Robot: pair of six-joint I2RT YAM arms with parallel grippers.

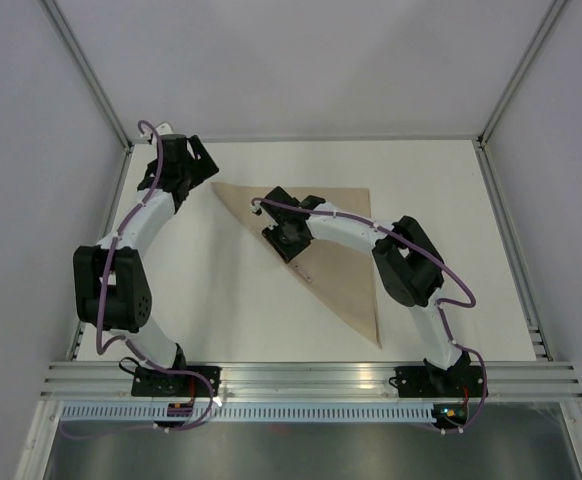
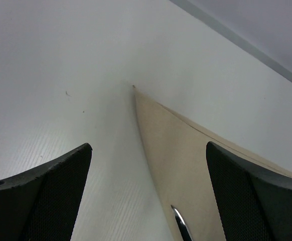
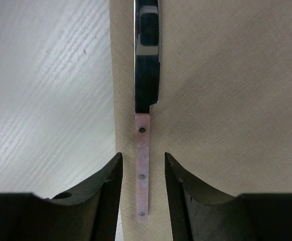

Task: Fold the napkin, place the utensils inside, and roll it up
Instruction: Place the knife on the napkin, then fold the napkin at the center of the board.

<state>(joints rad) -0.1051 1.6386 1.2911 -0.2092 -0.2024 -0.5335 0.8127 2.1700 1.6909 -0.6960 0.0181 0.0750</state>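
Right claw, unclenched, is straddling the knife lying along an edge of the folded napkin; left claw is gaping. Utensil placing seems to be ending; rolling is calling for both claws there.

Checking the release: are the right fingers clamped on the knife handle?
No, the right fingers stand apart from the knife handle, with napkin showing on both sides of it.

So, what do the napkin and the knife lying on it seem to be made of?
Napkin: woven cloth, matte tan; a fine crossed thread grain shows.
Knife blade: probably polished metal, since it mirrors dark and bright patches.
Knife handle: pale pink, smooth, with three small rivets; plastic or wood, I cannot tell.
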